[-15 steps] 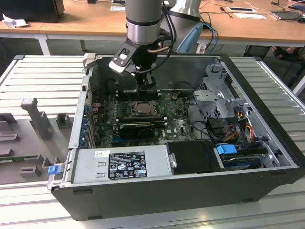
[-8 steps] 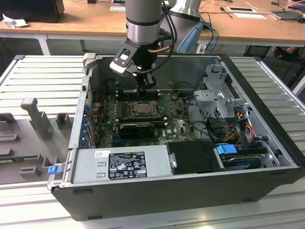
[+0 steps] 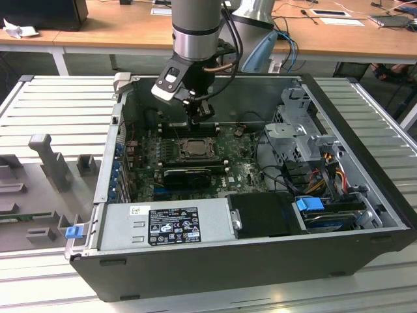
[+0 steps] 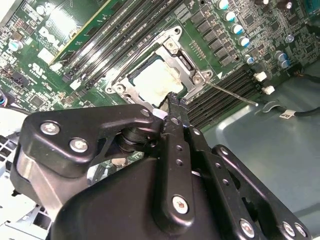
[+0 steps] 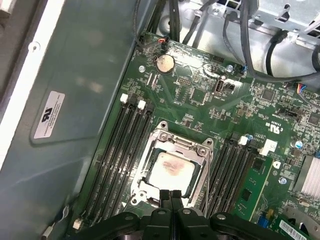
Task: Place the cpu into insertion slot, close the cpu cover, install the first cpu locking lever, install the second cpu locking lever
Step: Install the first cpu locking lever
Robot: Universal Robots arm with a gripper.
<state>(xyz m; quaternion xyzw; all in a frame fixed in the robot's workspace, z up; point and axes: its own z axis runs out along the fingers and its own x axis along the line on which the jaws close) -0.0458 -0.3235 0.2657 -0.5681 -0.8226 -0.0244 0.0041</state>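
Note:
The cpu (image 5: 172,170) lies pale and flat in the insertion slot (image 3: 194,149) on the green motherboard (image 5: 200,95). The silver cpu cover (image 5: 200,150) lies flat around it, framing the chip (image 4: 152,80) through its window. My gripper (image 5: 172,195) is shut with nothing between its fingers, its tips just over the socket's edge in both wrist views (image 4: 172,97). In the exterior view the gripper (image 3: 199,120) hangs a little above the far side of the socket. A thin wire locking lever (image 4: 232,93) sticks out sideways from one corner of the cover (image 4: 185,65).
Long black memory slots (image 5: 125,150) flank the socket on both sides. The open computer case (image 3: 304,255) walls in the board. A grey power supply (image 3: 169,225) sits at the front, with a drive cage (image 3: 296,130) and cables (image 3: 326,169) at the exterior view's right.

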